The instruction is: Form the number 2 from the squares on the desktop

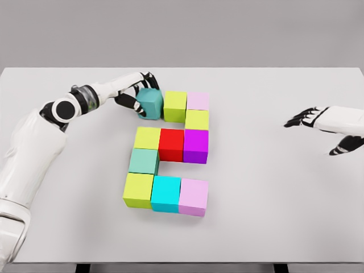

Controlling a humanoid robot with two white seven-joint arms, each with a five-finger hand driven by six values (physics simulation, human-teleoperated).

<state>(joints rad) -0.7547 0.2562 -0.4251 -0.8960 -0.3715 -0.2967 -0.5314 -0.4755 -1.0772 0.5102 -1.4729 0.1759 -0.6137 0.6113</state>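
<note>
Squares form most of a 2; my left fingers [138, 91] curl around the teal block [151, 103], my right fingers [301, 119] spread, holding nothing.

On the pale grey bench [273, 187] you have plain, single-coloured cubes with no pattern. Far row, left to right: a teal cube [150, 103], a yellow-green cube [175, 106], a pale pink cube [198, 100]. Below it sits a second yellow-green cube [197, 119]. Middle row: a yellow-green one [147, 138], a red cube [171, 144], a magenta cube [195, 146]. Then a sea-green cube [143, 161]. Near row: yellow-green [137, 190], a cyan cube [165, 194], a lilac cube [193, 197]. Your left robot hand [138, 94] is white with black fingers, as is the right robot hand [318, 125].
</note>
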